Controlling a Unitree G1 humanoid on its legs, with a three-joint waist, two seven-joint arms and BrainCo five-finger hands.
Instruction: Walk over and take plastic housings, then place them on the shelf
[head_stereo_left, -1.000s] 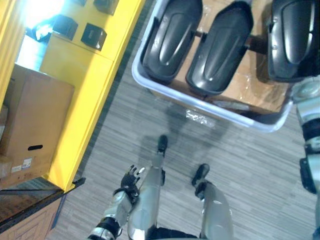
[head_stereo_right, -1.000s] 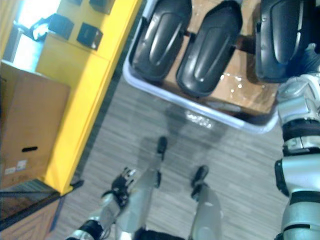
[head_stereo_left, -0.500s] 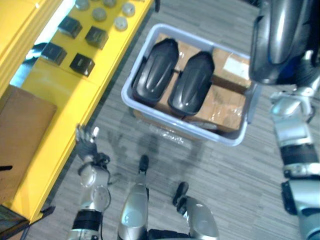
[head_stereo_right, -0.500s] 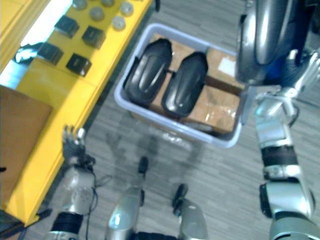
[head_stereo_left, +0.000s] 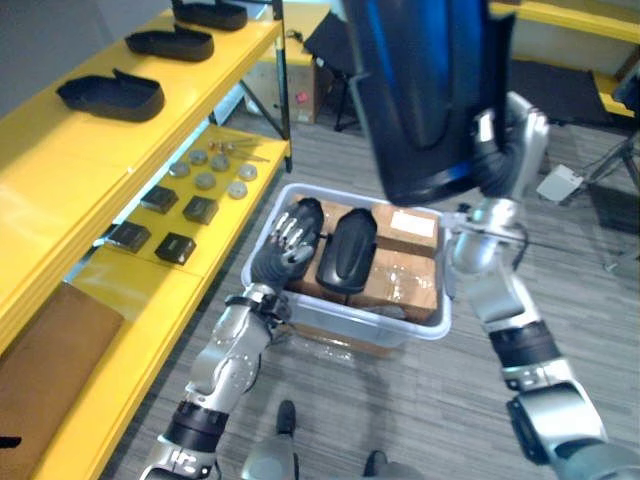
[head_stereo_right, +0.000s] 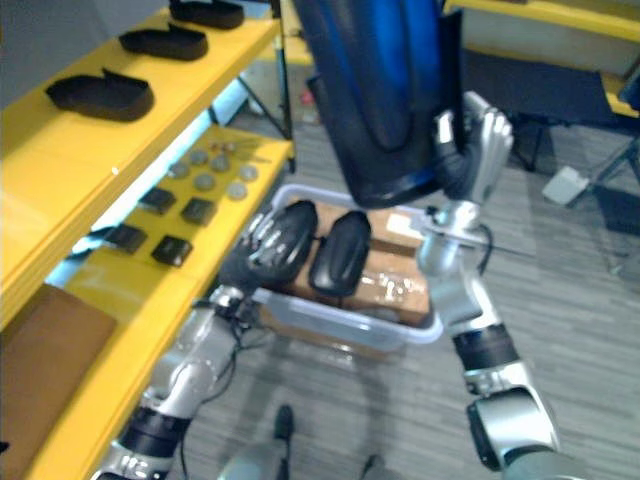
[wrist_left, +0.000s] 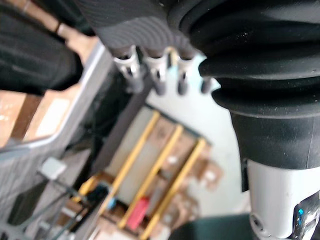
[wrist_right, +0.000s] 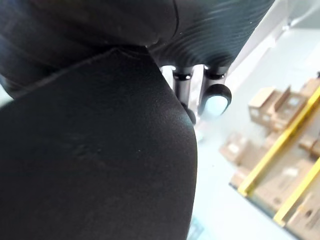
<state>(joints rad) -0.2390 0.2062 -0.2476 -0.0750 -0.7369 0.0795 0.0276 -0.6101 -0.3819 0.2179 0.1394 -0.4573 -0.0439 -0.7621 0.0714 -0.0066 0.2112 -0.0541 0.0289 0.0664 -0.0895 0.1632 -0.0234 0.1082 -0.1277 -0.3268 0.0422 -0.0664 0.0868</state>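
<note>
The robot's right hand (head_stereo_left: 503, 140) now has the large dark glossy plastic housing (head_stereo_left: 425, 90) hoisted high in front of its head, fingers curled round its lower edge. A second ago that housing hung low over the right end of the pale grey plastic tub (head_stereo_left: 345, 334) and the head was looking straight down at the floor, so most of the shift in the scene is the camera lifting. The left hand (head_stereo_left: 290, 238), which was down by the leg, has come up to the tub's left end. Its fingers are straight and loose, holding nothing, in front of one of the two black plastic housings (head_stereo_left: 346, 250) left lying side by side on the brown cardboard boxes (head_stereo_left: 405, 285) in the tub; whether it touches one I cannot tell. So the pick looks done, and what remains is a grasp by the left hand, then the carry to the yellow shelf (head_stereo_left: 70, 160) on the robot's left. Its top board already bears three black housings (head_stereo_left: 112, 94) in a row, with bare yellow at the near end, which looks the likely spot. The lower board holds small black square boxes (head_stereo_left: 160, 225) and round grey discs (head_stereo_left: 212, 172). In the way, the tub stands just beside the lower board's edge, and the raised housing itself blocks much of the forward view.
</note>
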